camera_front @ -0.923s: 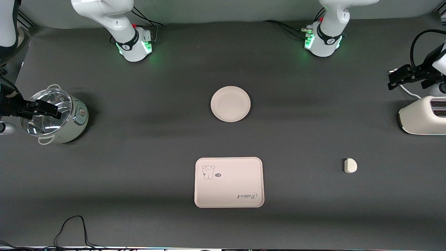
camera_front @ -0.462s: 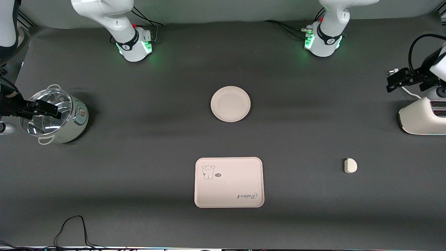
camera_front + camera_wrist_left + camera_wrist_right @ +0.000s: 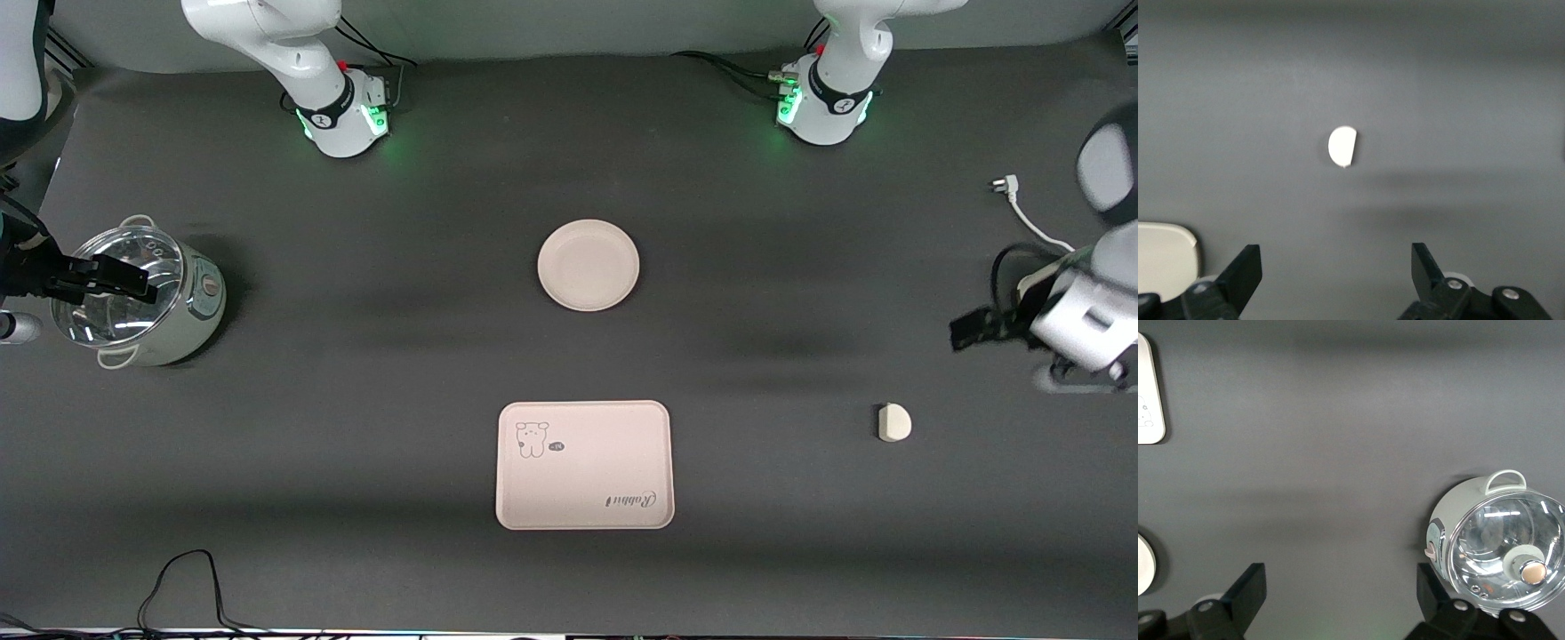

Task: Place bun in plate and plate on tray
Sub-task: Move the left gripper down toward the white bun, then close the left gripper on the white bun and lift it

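Note:
The bun (image 3: 893, 422) lies on the dark table toward the left arm's end; it also shows in the left wrist view (image 3: 1342, 147). The round plate (image 3: 588, 265) sits mid-table. The tray (image 3: 583, 465) lies nearer the front camera than the plate and has nothing on it. My left gripper (image 3: 971, 327) is open and empty over bare table close to the bun, and in the left wrist view (image 3: 1336, 267) the bun is apart from its fingers. My right gripper (image 3: 138, 280) is open and empty, waiting over the pot (image 3: 142, 298); it also shows in the right wrist view (image 3: 1338, 590).
A glass-lidded pot (image 3: 1498, 547) stands at the right arm's end. A white cable with a plug (image 3: 1005, 185) lies at the left arm's end. A tray corner (image 3: 1148, 393) and the plate's edge (image 3: 1143, 563) show in the right wrist view. A cable (image 3: 178, 578) lies at the table's front edge.
My left gripper has swung from over the toaster down toward the front camera, ending close to the bun. The right arm, bun, plate and tray have not moved.

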Robot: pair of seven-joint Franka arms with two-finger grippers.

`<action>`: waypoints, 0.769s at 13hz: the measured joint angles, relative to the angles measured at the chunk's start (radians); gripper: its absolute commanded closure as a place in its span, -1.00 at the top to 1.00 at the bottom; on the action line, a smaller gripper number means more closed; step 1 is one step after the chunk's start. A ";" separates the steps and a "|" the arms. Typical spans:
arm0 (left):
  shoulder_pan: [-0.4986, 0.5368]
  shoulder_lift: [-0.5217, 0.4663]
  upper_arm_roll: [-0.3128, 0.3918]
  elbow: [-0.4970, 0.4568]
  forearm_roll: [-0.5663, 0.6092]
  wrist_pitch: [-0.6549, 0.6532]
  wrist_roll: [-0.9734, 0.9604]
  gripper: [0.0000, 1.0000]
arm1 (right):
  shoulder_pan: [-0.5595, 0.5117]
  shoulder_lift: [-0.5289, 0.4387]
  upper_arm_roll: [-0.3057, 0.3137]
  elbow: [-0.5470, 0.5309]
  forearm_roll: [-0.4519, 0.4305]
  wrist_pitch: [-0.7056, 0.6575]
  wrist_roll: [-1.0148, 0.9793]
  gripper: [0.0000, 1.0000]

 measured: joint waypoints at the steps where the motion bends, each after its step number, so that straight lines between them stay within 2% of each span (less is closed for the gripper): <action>1: 0.002 0.052 0.001 0.001 0.000 0.055 0.000 1.00 | 0.000 0.000 0.000 0.000 0.000 0.000 0.000 1.00; 5: 0.006 0.247 0.002 0.001 0.000 0.287 0.000 1.00 | 0.000 0.000 0.000 -0.001 0.000 0.000 0.000 1.00; 10: 0.006 0.422 0.002 -0.026 0.005 0.474 0.068 0.97 | 0.000 0.000 0.000 -0.002 0.000 0.000 0.000 1.00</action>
